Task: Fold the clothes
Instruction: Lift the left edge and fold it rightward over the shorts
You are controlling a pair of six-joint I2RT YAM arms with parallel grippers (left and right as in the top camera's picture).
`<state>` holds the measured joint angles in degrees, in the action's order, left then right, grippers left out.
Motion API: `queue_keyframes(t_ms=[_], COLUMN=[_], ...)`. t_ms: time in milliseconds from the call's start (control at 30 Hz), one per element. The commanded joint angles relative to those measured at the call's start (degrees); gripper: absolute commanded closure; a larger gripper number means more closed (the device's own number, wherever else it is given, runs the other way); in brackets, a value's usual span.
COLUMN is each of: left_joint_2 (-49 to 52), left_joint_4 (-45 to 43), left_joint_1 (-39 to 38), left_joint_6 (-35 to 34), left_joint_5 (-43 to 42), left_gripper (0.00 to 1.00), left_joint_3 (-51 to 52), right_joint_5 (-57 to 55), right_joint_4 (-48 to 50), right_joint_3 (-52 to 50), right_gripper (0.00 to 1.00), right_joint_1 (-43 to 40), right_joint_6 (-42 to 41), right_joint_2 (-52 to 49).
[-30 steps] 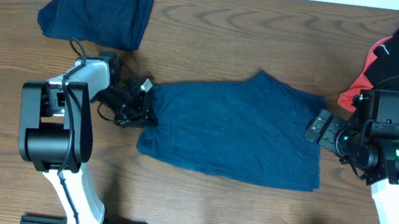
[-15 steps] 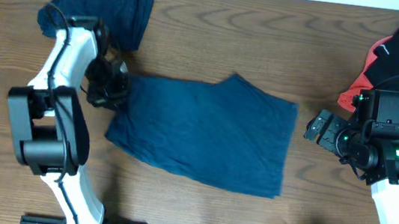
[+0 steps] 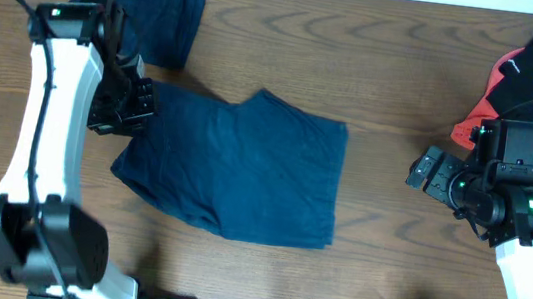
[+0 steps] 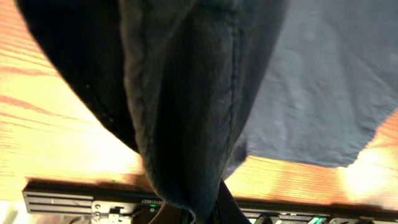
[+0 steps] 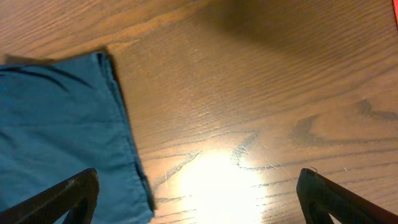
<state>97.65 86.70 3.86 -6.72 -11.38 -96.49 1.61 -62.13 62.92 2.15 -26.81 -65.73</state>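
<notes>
the left jaws, clamped on the navy garment [image 3: 244,167], are dragging it left across the desk [image 3: 407,65], away from the wide-open right jaws; likely repositioning before folding.

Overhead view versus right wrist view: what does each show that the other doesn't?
Only overhead: the left claw shut on the edge of the navy garment, and a folded navy pile at the table's far edge. Only the right wrist: a bright glare patch on the wood, close up. Both: the navy garment, the wooden table and the open right claw.
</notes>
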Motion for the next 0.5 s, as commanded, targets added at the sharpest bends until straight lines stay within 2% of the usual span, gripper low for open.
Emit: queue_keyframes(t_ms=[0, 467], left_joint_2=[-4.94, -4.39], left_joint_4=[-0.20, -3.74], left_joint_1=[-2.71, -18.43], left_joint_6=[-0.90, -3.96], left_joint_5=[0.74, 0.72], left_gripper=[0.94, 0.94], left_joint_3=[-1.20, -1.14], right_joint_5=[-0.07, -0.07], right_joint_4=[-0.07, -0.07], right_joint_3=[0.33, 0.33], right_gripper=[0.01, 0.01], right_joint_1=[0.26, 0.26], right_joint_6=[-1.01, -1.01], right_joint_2=[0.11, 0.11])
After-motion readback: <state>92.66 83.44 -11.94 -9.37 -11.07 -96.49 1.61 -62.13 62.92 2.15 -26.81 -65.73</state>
